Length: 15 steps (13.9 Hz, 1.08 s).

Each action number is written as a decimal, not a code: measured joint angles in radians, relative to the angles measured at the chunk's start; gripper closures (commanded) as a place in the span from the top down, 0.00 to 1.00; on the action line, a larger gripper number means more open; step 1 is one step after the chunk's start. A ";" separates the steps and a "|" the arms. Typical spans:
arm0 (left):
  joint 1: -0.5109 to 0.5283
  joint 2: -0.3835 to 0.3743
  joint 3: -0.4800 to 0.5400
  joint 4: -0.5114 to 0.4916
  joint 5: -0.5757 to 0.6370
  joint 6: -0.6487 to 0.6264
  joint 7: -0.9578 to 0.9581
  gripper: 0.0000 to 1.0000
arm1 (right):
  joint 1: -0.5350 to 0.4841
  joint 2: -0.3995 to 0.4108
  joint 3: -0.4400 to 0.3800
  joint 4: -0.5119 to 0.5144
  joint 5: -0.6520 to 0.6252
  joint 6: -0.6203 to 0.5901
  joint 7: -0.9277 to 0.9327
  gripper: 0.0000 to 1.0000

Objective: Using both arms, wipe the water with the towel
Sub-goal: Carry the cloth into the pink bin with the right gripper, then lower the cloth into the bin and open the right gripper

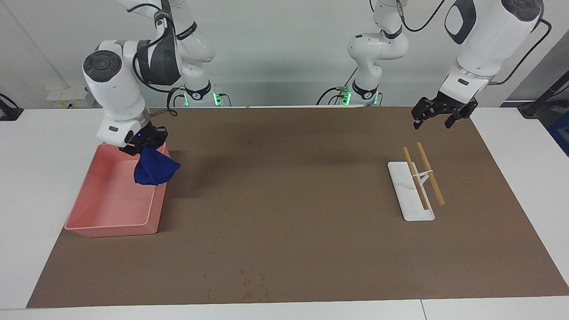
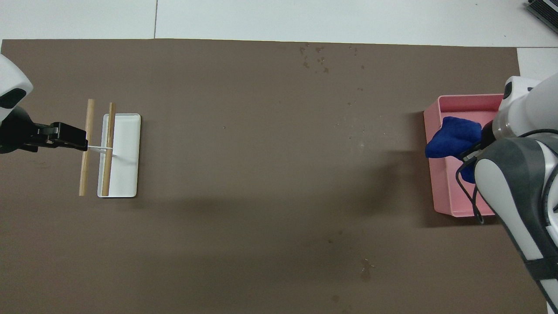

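Note:
The blue towel [image 1: 153,171] hangs bunched from my right gripper [image 1: 144,144], which is shut on its top. It dangles over the pink tray [image 1: 111,229], above the rim that faces the table's middle; in the overhead view the towel [image 2: 451,139] overlaps that rim [image 2: 440,183]. Small water drops [image 1: 249,280] speckle the brown mat at its edge farthest from the robots, also visible from overhead [image 2: 316,56]. My left gripper [image 1: 438,119] waits open in the air at the left arm's end, over the mat beside the wooden sticks [image 2: 89,131].
A white oblong tray [image 1: 415,213] with two wooden sticks [image 1: 433,178] on a small white rest lies toward the left arm's end. The brown mat [image 1: 289,200] covers most of the white table.

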<state>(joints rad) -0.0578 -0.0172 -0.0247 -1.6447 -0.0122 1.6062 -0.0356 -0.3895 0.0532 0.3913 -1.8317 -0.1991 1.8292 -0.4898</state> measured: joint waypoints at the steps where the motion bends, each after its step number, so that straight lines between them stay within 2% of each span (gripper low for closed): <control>1: 0.000 0.000 0.000 0.000 0.000 0.000 0.000 1.00 | -0.031 0.004 -0.001 0.000 -0.010 0.044 -0.068 0.00; 3: 0.000 0.000 0.000 0.000 0.000 0.000 0.000 1.00 | -0.102 0.018 -0.004 -0.001 -0.014 0.110 -0.176 0.00; 6: 0.000 0.000 0.000 0.000 0.000 0.000 0.000 1.00 | -0.187 0.071 -0.006 -0.005 -0.014 0.168 -0.237 0.00; 10: 0.000 0.000 0.000 0.000 0.000 0.000 0.000 1.00 | -0.204 0.146 -0.006 -0.058 -0.014 0.309 -0.234 0.00; 13: 0.000 0.000 0.000 0.000 0.000 0.000 0.000 1.00 | -0.207 0.164 -0.005 -0.109 -0.013 0.345 -0.117 0.00; 14: 0.000 0.000 0.000 0.000 0.000 0.000 0.000 1.00 | -0.206 0.165 -0.004 -0.122 -0.013 0.349 -0.081 0.18; 15: 0.000 0.000 0.000 0.000 0.000 0.000 0.000 1.00 | -0.206 0.164 -0.002 -0.129 -0.013 0.352 -0.060 0.51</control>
<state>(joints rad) -0.0578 -0.0172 -0.0247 -1.6447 -0.0122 1.6062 -0.0356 -0.5957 0.2177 0.3889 -1.9607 -0.2121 2.1807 -0.5500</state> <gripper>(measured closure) 0.000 0.811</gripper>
